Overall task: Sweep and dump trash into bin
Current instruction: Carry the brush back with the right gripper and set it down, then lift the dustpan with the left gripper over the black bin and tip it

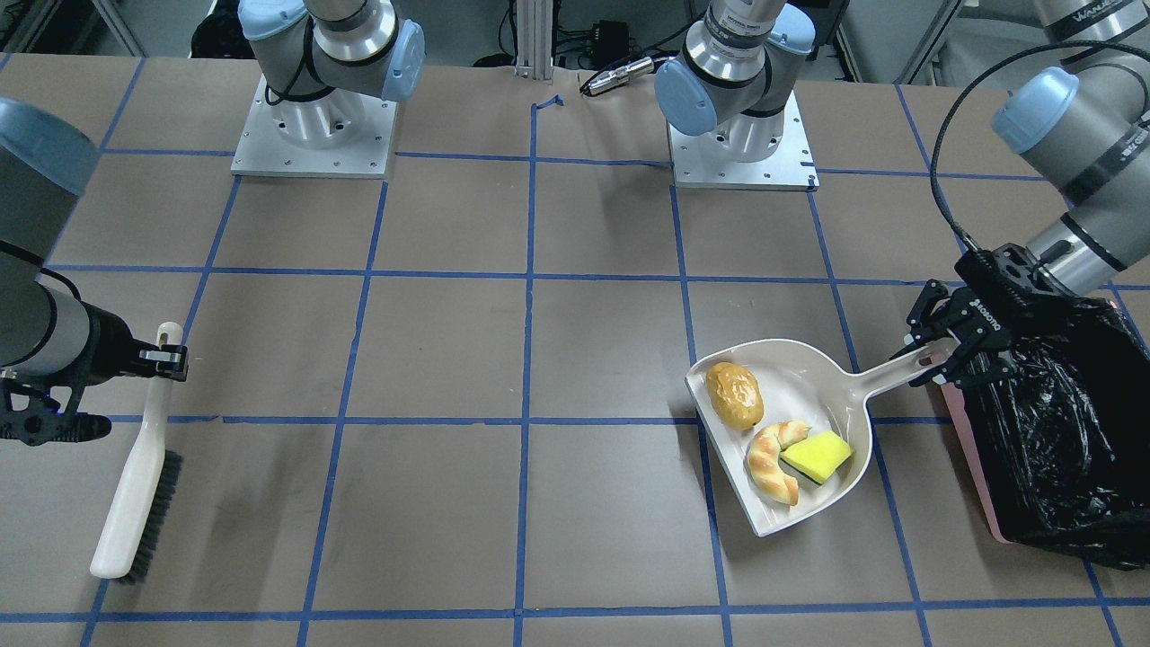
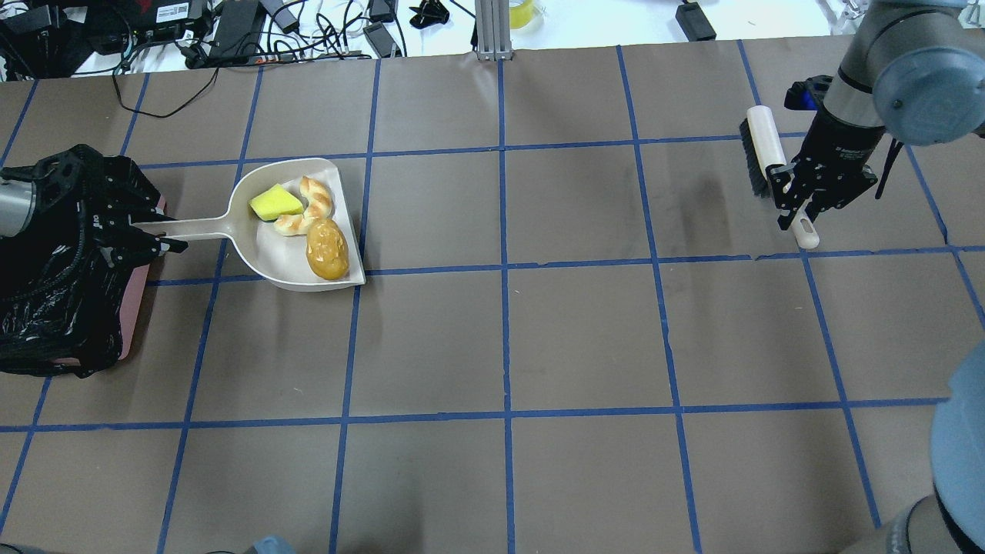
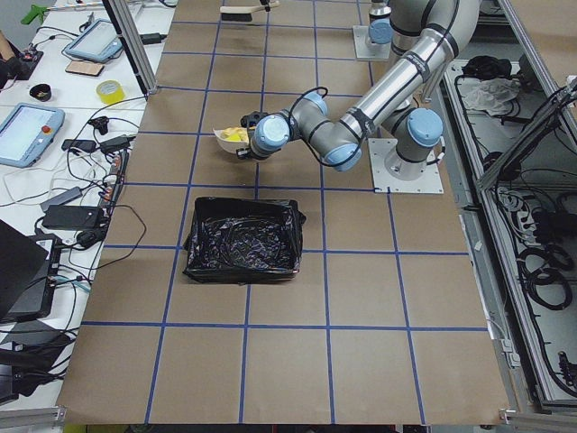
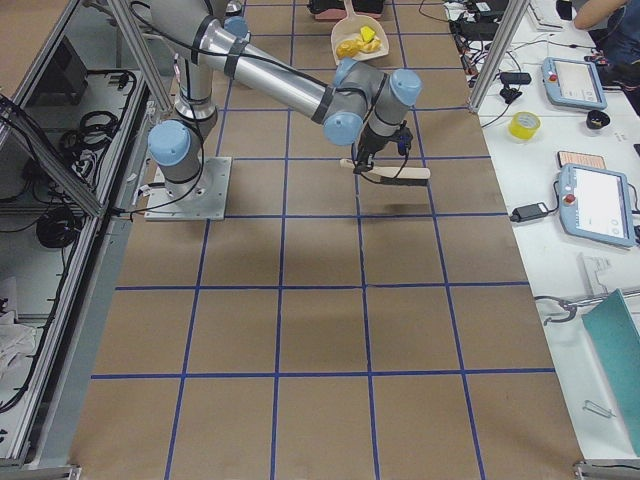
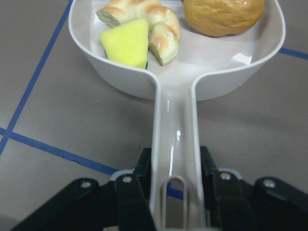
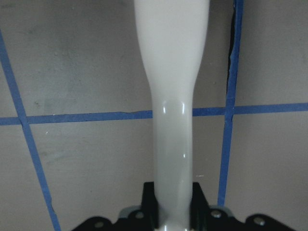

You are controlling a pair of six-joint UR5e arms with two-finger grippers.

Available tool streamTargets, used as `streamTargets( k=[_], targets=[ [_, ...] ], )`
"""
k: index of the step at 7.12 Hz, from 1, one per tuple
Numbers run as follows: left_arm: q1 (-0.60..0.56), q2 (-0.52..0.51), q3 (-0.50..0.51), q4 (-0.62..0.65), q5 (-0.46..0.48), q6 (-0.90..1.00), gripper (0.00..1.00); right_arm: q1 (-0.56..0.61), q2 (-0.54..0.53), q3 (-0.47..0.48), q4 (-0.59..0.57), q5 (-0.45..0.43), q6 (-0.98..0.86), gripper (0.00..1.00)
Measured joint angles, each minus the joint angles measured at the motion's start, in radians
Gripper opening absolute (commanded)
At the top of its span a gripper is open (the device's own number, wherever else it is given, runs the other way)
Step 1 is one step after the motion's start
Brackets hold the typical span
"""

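In the front-facing view, the left arm [image 1: 1078,153] comes in from the upper right corner of the frame. Its wrist bends down and inward over the bin [image 1: 1060,449], a pink container lined with a black bag at the right edge. The left end effector [image 1: 934,355] is clenched on the handle end of a white dustpan [image 1: 804,373], which lies just left of the bin and reaches toward the centre of the frame.

All the trash lies in the pan. The potato-like oval [image 1: 734,394] is at its upper end, with the croissant-like bread [image 1: 773,463] below it. The yellow sponge wedge [image 1: 816,456] touches the bread on the handle side.

At the left edge of the frame, the right arm [image 1: 36,323] reaches down. The right end effector [image 1: 166,359] grips a white brush [image 1: 135,490] near the hole end of its handle. The brush is held above the table [image 1: 539,359], casting a shadow, well apart from the dustpan.
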Motion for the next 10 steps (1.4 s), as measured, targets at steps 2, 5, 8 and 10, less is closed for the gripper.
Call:
streamTargets(
  k=[2,5,8,10],
  targets=[
    [0.079,0.016,0.089,-0.153,-0.052,0.0,0.0,-0.023,0.024,0.016,-0.038,-0.028,-0.027,0.0],
    [0.256,0.016,0.24,-0.356,-0.074,0.002,0.0,-0.057,0.042,0.027,-0.058,-0.032,-0.076,0.0],
    [0.457,-0.011,0.303,-0.391,-0.04,0.001,0.0,-0.06,0.047,0.027,-0.058,-0.025,-0.082,0.0],
    [0.56,-0.036,0.386,-0.451,0.012,0.001,0.0,-0.06,0.059,0.027,-0.06,-0.025,-0.082,0.0]
  ],
)
